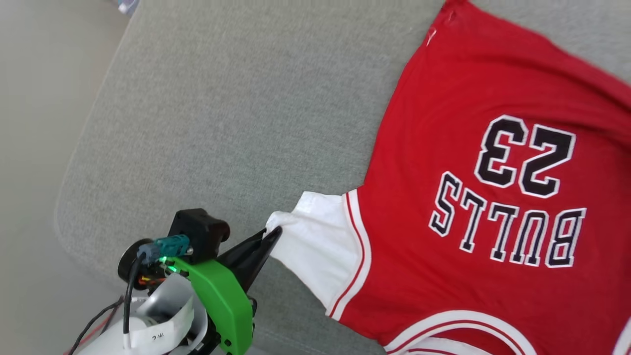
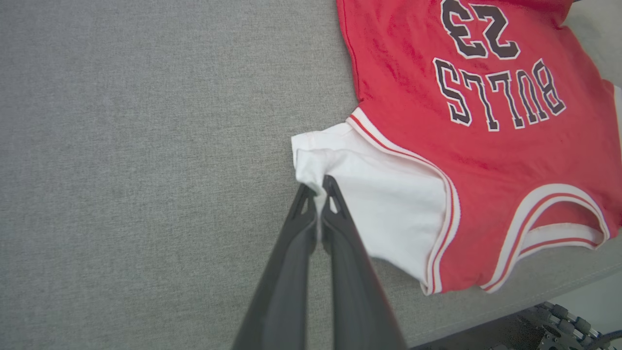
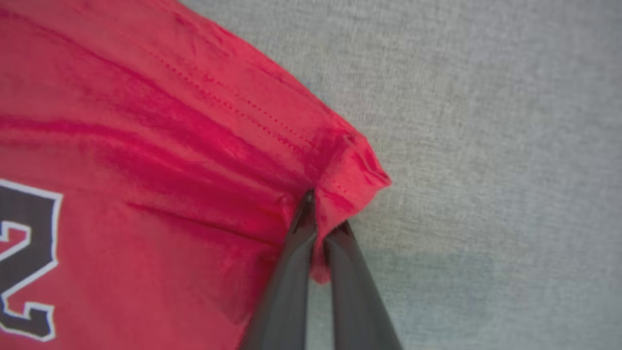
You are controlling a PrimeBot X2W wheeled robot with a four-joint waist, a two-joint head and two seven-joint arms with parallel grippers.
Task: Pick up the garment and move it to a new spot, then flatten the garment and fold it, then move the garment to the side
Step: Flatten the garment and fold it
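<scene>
Head view, garment [image 1: 473, 162] lay spread at frame right on grey cushion [image 1: 222, 123], left gripper [image 1: 272, 235] pinched its white sleeve [image 1: 315, 251] at lower centre, right gripper [image 3: 323, 214] clamped tight on a red corner.

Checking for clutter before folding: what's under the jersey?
A grey cushion shows around the jersey, which lies on it. Anything else beneath the red cloth is covered.

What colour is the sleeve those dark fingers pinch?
The sleeve is white, bordered by red-and-white striped trim; best in the left wrist view.
</scene>
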